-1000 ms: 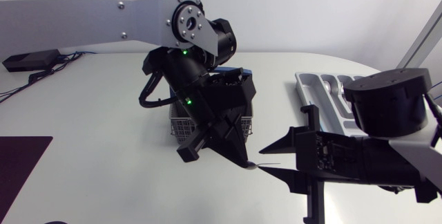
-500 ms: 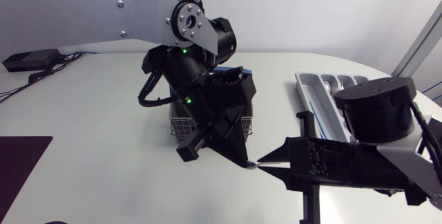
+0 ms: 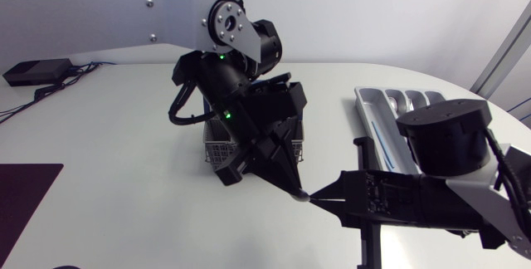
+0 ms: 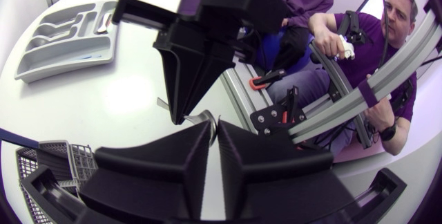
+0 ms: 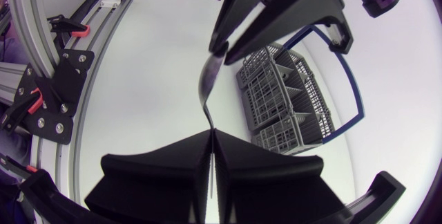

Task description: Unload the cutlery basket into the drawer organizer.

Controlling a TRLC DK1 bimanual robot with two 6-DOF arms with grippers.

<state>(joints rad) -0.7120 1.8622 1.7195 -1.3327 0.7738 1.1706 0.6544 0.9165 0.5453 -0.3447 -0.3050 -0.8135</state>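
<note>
The table (image 3: 124, 136) carries everything; my left arm (image 3: 99, 12) reaches in over its middle, and my right arm (image 3: 448, 144) reaches in from the right edge, so that the two grippers meet tip to tip. The organizer (image 3: 377, 107) lies along the table's far right edge, just behind my right arm; the basket (image 3: 214, 149) stands near the middle, mostly hidden under my left wrist. A second ago my right gripper (image 5: 213, 134) was spread apart around the spoon's handle; now it is clenched on the handle, while my left gripper (image 4: 214, 126) pinches the bowl end. The spoon hangs in the air in front of the basket, off the table, held from both ends; I judge this a handover, with the left's release still to come. The near strip of table under the grippers is bare; the way back to the organizer looks open, though my own right arm crowds that edge.
</note>
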